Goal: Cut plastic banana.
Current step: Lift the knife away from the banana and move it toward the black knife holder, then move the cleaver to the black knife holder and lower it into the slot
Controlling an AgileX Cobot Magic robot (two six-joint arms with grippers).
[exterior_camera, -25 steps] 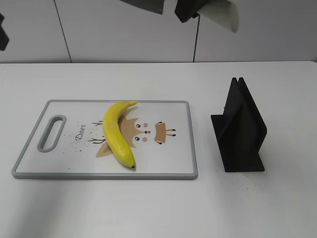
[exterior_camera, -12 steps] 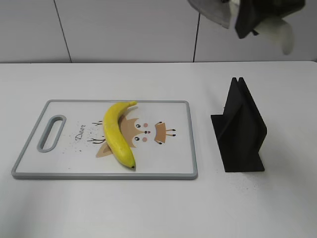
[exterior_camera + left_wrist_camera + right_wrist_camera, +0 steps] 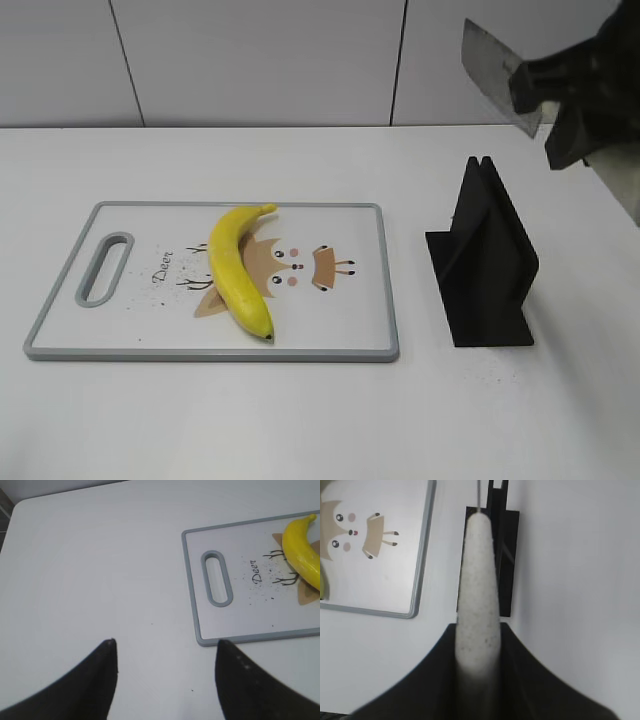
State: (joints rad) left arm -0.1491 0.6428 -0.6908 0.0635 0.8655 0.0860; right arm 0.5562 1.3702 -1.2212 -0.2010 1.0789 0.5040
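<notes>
While airborne: right gripper (image 3: 575, 95) was clamped on knife (image 3: 497, 72) above knife stand (image 3: 485, 255)
Left gripper (image 3: 165, 680): jaws apart, empty
Plastic banana (image 3: 236, 268): whole, lay on cutting board (image 3: 140, 340)

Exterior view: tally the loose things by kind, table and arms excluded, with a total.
Banana: 1
Cutting board: 1
Black knife stand: 1
Knife, clamped in the right gripper: 1
Total: 4
</notes>
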